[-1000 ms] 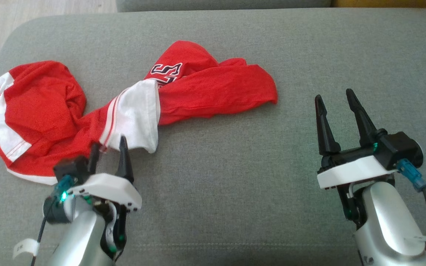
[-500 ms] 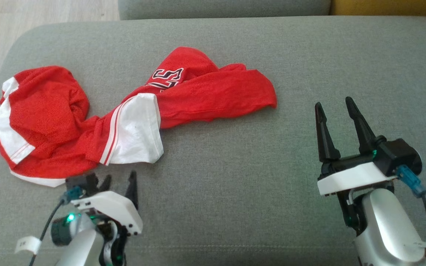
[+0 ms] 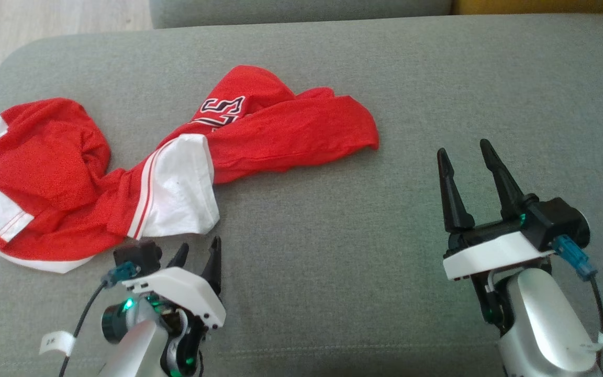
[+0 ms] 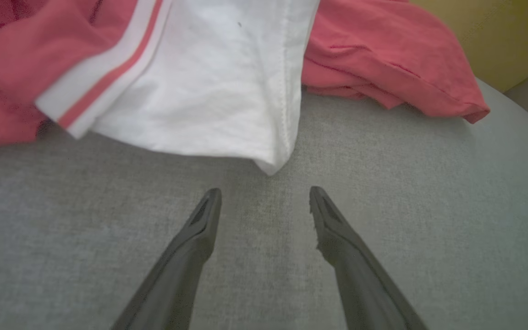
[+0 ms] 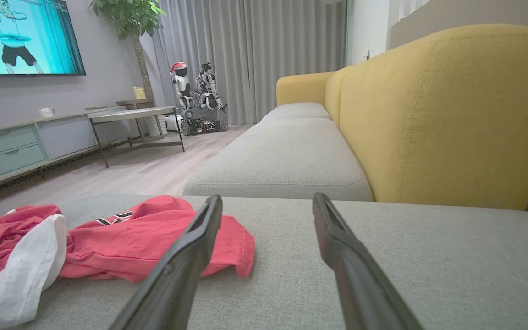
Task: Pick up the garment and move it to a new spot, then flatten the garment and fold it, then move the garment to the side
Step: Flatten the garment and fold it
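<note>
Two grippers sit nearest the camera, both empty, with their fingers spread wide. The left gripper hovers low over the grey seat cushion. Its tips aim at the corner of the white panel just beyond them, and the left wrist view shows a strip of bare cushion between the fingers and that hem. The right gripper waits well to the right over bare fabric, apart from the cloth. Beyond them lies the garment, a red and white jersey, crumpled and twisted across the left half of the cushion. One bunch sits at the left edge and a longer red lobe reaches toward the middle. Farther off are a second seat cushion and the yellow backrest. Nothing looks flattened or folded, so the step in hand seems to be the first pick-up. Next, the left gripper would need to advance onto the white hem, close on a firm bunch of cloth, and lift it clear to carry it toward the open area on the right.
</note>
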`<state>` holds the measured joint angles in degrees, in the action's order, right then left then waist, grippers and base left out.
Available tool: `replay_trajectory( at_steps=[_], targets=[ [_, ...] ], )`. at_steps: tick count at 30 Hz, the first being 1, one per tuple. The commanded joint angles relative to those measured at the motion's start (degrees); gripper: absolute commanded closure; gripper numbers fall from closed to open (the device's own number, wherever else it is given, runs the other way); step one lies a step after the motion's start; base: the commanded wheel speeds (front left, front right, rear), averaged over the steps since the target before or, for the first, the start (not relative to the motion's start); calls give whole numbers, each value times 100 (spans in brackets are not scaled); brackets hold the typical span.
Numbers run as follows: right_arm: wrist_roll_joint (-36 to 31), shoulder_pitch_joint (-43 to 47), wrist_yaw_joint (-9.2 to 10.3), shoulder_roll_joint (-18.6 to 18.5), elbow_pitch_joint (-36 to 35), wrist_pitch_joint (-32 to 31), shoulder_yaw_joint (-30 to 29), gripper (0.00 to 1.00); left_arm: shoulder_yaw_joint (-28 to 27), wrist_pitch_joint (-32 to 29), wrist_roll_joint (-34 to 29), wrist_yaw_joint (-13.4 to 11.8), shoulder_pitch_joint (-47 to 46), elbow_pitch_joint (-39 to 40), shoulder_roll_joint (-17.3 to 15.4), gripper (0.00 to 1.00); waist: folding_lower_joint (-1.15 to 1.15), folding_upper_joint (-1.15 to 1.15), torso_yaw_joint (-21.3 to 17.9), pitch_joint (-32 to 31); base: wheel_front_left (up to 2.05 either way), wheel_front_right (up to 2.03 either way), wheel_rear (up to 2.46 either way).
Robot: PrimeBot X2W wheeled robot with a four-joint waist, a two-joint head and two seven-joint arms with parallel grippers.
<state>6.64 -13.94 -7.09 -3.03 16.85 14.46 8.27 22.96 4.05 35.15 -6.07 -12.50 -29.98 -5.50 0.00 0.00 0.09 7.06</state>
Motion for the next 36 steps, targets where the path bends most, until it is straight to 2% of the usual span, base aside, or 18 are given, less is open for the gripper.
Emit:
replay_trajectory(
  at_steps=[1,17,18,19,26,33,36],
  targets=[
    [-10,-143,-40,15,-184,54,120,0,-219,110,15,-29,-334,105,-28,0,0,0,-41,27,0,0,0],
    [-70,-278,-40,15,-257,54,93,0,-285,393,100,60,-1007,-623,34,0,0,0,-177,356,0,0,0],
    [-75,-284,-40,15,-255,54,91,0,-269,386,110,103,-1042,-665,38,55,0,0,-180,373,0,0,0],
    [-79,-292,-40,15,-253,54,89,0,-263,411,118,140,-1076,-690,41,100,0,0,-181,388,0,0,0],
    [-101,-485,-40,15,-44,48,185,0,-236,739,61,216,-1202,-598,53,100,0,0,-3,495,0,0,0],
    [141,-968,-40,15,608,-177,209,0,-182,893,-23,180,-1123,-99,64,100,0,0,387,638,0,0,0],
    [-500,-1299,-40,-52,1104,-329,190,0,-137,900,-36,152,-1088,195,79,100,0,0,574,751,0,0,0]
  ],
)
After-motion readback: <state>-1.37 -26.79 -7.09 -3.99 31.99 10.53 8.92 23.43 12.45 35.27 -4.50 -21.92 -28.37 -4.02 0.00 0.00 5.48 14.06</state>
